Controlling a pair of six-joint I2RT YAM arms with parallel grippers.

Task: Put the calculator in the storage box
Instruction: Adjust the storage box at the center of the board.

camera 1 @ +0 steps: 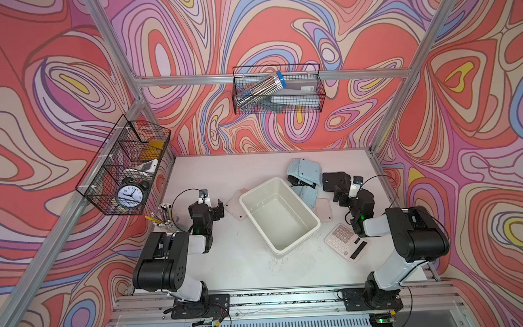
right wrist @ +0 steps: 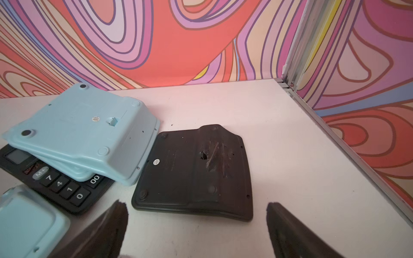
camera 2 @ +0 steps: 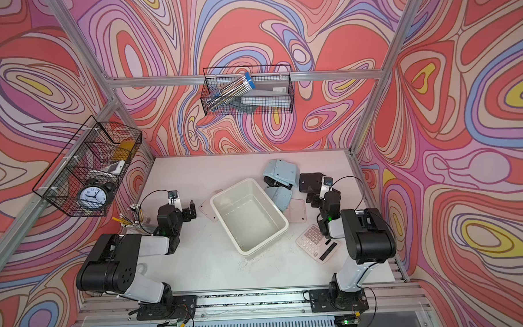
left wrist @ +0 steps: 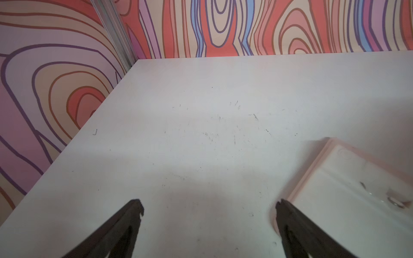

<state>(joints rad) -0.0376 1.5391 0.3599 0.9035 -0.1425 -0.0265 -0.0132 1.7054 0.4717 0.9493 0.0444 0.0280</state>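
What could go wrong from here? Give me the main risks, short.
The black calculator before the open right gripper lies flat, face down; the jaws may push it rather than grip it. The blue calculator beside it leans on another one, so a sideways nudge might topple that pile. The pink calculator lies close by the right arm, which could sweep it.

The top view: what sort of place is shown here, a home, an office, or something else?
Probably a robot test booth staged like a desk. A left arm and a right arm stand on a rail; a metal frame holds printed walls; a pink calculator and an alarm clock serve as props.
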